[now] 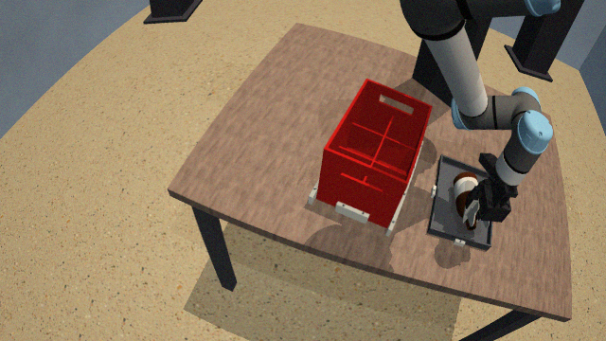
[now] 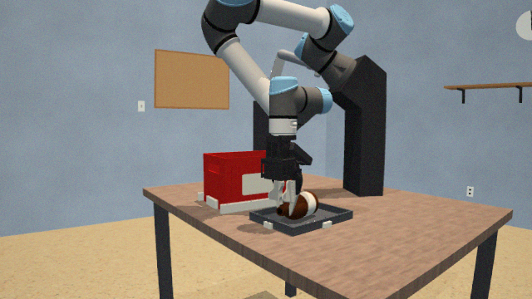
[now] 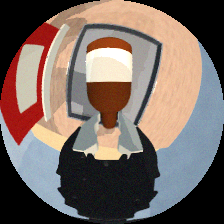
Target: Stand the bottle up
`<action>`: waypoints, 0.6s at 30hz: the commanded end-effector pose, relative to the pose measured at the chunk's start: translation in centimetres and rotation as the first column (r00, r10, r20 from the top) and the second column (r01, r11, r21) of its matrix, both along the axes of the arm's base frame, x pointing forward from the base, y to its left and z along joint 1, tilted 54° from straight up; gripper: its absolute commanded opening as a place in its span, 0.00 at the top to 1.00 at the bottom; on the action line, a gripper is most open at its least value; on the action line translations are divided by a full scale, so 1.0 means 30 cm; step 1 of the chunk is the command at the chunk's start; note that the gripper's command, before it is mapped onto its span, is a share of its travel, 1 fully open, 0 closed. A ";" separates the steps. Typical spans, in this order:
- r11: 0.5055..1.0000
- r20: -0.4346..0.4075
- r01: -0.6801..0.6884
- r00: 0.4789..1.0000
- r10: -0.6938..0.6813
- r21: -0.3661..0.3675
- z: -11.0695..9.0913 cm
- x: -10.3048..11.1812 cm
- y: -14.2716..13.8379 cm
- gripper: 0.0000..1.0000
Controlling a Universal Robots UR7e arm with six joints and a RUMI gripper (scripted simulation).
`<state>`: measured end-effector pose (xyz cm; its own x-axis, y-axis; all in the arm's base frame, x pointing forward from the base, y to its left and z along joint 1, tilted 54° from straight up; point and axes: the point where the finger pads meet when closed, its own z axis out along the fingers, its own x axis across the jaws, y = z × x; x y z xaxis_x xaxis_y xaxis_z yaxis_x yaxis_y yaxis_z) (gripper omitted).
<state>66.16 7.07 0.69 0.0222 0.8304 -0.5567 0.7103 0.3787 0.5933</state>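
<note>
A brown bottle (image 1: 463,195) with a white label lies on its side in the dark grey tray (image 1: 454,206), to the right of the red crate (image 1: 373,151). My gripper (image 1: 471,214) comes down from above and is shut on the bottle's neck. In the side view the bottle (image 2: 300,204) lies in the tray (image 2: 301,219), and the gripper's fingers (image 2: 287,198) clamp its narrow end. In the wrist view the neck sits between the fingers, and the bottle's body (image 3: 108,80) points away over the tray.
The red crate has inner dividers and a white base frame, and stands close to the tray's left side (image 2: 234,178). The arm's black mounting column (image 2: 362,129) stands at the back of the table. The table edge runs just in front of the tray.
</note>
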 end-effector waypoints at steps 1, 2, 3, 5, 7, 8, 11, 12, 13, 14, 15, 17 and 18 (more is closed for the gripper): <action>1.000 0.001 -0.001 1.000 0.001 0.000 0.006 -0.005 0.004 1.00; 1.000 0.001 -0.001 1.000 0.001 0.000 0.007 -0.006 0.005 1.00; 1.000 0.001 -0.001 1.000 0.001 0.000 0.008 -0.008 0.006 1.00; 1.000 0.001 -0.001 1.000 0.001 0.000 0.011 -0.011 0.008 1.00; 1.000 0.001 -0.001 1.000 0.001 0.000 0.014 -0.015 0.010 1.00; 1.000 0.001 -0.001 1.000 0.001 0.000 0.016 -0.017 0.011 1.00; 1.000 0.001 -0.001 1.000 0.001 0.000 0.021 -0.023 0.015 1.00; 1.000 0.001 -0.001 1.000 0.001 0.000 0.023 -0.025 0.016 1.00; 1.000 0.001 -0.001 1.000 0.001 0.000 0.025 -0.028 0.018 1.00; 1.000 0.001 -0.001 1.000 0.001 0.000 0.027 -0.030 0.019 1.00; 1.000 0.001 -0.001 1.000 0.001 0.000 0.027 -0.030 0.019 1.00; 1.000 0.001 -0.001 1.000 0.001 0.000 0.029 -0.033 0.021 1.00; 1.000 0.001 -0.001 1.000 0.001 0.000 0.031 -0.036 0.022 1.00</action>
